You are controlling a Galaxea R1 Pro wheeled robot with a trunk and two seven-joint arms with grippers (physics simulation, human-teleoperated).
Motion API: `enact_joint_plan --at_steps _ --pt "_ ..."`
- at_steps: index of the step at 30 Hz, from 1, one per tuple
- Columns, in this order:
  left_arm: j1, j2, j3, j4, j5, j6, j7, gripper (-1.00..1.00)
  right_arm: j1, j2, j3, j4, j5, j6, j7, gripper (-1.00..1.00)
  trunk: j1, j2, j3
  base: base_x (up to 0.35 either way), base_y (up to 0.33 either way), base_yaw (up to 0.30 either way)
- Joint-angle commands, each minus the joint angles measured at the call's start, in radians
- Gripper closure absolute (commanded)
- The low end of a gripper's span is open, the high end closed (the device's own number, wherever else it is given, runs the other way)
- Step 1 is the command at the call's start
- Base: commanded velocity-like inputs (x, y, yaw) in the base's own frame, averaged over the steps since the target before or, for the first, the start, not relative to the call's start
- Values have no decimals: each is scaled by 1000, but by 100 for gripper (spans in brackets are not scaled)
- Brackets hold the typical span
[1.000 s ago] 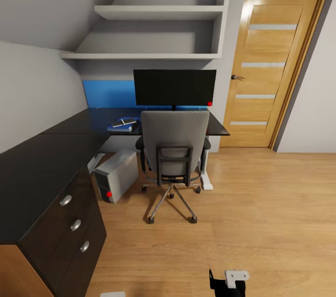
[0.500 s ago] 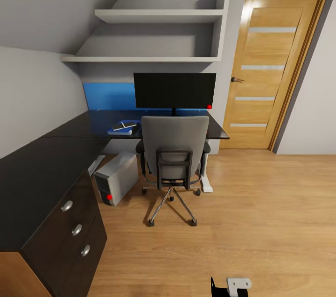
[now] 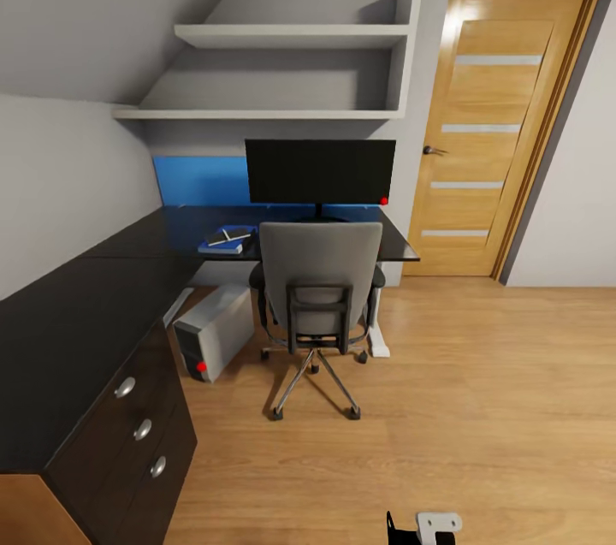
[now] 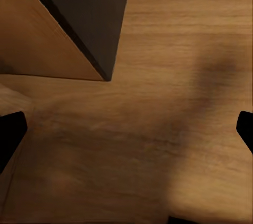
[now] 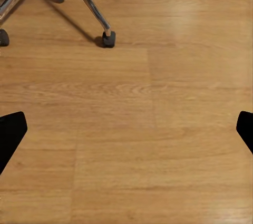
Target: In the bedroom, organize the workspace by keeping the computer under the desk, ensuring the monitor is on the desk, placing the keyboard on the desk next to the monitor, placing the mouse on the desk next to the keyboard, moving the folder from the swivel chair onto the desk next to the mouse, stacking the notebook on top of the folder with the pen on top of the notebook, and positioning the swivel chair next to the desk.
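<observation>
Both grippers, left (image 4: 126, 129) and right (image 5: 126, 132), spread wide, holding nothing, over bare floor (image 5: 158, 129), the left by the drawer cabinet, the right near the chair (image 3: 318, 288).

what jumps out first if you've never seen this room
The wide black monitor on the glossy black desk, with the grey swivel chair pushed in before it. Then the bright blue folder on the desk left of the chair, and the pale computer on the floor beneath.
</observation>
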Motion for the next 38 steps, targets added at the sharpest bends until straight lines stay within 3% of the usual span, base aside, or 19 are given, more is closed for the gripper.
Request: enact_joint_plan --at_steps 1,3,5,10,24,34,38 --pt "1 1 -10 -1 17 -3 7 -100 -1 1 8 2 1 -2 -8 -100 -4 7 2 0 0 0" --pt "5 3 -11 -1 70 -21 6 -100 -1 1 8 2 1 -2 -8 -100 -12 21 9 0 0 0" --pt "6 4 -12 -1 92 -27 5 -100 -1 1 8 2 1 -2 -8 -100 -19 35 15 0 0 0" --pt "7 2 -14 -1 112 -33 5 -100 -1 1 8 2 1 -2 -8 -100 -39 70 30 0 0 0" --pt "8 -4 -16 -1 115 -26 5 -100 -1 1 8 2 1 -2 -8 -100 -92 168 74 0 0 0" --pt "8 -9 -16 -1 114 -8 4 -100 -1 1 8 2 1 -2 -9 -100 -92 168 74 0 0 0" --pt "8 -7 -19 -2 112 51 4 -100 -1 1 8 2 1 -2 -9 -100 -92 168 74 0 0 0"
